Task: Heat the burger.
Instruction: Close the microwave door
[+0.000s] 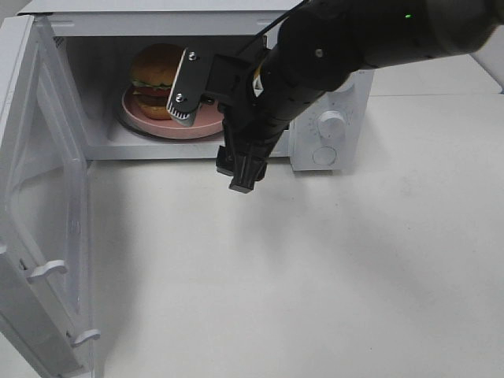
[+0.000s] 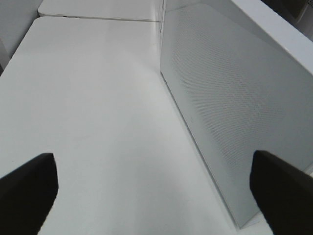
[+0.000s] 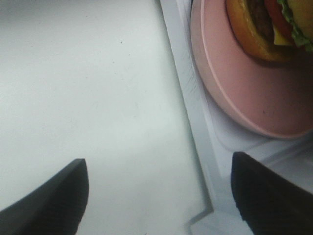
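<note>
High view: the burger [image 1: 155, 75] sits on its pink plate [image 1: 203, 124] inside the open microwave [image 1: 350, 94] at 11 o'clock, the right gripper [image 1: 238, 169] spread and empty just outside; draw it back toward 5 o'clock, clear of the door [image 1: 43, 205] at 8 o'clock, before closing. Left wrist view: the left gripper [image 2: 151, 166] stands spread on nothing beside the door mesh, suited to push it shut. Right wrist view: jaws wide apart, plate untouched; no brand or writing is legible anywhere.

High view over microwave [image 1: 331, 130]; left wrist along its outside; right wrist close on shared plate [image 3: 244, 98].
</note>
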You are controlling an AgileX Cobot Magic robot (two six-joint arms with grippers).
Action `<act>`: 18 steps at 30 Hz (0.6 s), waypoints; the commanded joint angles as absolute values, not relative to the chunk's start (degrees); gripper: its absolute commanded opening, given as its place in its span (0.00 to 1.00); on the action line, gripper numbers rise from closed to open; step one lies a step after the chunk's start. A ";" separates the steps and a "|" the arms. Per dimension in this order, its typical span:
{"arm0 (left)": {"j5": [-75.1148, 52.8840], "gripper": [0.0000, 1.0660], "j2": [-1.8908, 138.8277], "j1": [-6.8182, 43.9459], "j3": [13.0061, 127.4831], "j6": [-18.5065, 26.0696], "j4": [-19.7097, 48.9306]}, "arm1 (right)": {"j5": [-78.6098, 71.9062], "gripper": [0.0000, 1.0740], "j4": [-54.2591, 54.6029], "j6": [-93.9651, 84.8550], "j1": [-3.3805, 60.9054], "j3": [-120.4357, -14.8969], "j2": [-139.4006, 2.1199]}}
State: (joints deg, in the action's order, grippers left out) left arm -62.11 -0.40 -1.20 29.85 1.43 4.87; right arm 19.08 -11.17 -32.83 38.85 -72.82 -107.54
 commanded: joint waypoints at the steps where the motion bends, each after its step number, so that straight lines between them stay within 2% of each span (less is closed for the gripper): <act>1: -61.31 0.94 -1.20 -1.09 29.74 1.26 4.76 | 22.57 0.72 -10.94 -25.78 38.85 -68.41 -102.27; 5: -61.31 0.94 -1.20 -1.09 29.74 1.26 4.76 | 26.30 0.71 -10.94 -19.88 38.85 -64.97 -98.49; 7: -61.31 0.94 -1.20 -1.09 29.74 1.26 4.76 | 31.11 0.71 -10.94 -10.31 38.85 -60.91 -93.74; 16: -61.31 0.94 -1.20 -1.09 29.74 1.26 4.76 | 40.16 0.71 -11.17 2.41 38.67 -53.29 -86.40; 18: -61.31 0.94 -1.20 -1.09 29.74 1.26 4.76 | 42.06 0.71 -10.66 3.72 36.33 -50.48 -83.42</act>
State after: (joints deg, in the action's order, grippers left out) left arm -62.11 -0.40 -1.20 29.85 1.43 4.87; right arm 39.76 -10.89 1.60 38.10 -52.71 -86.06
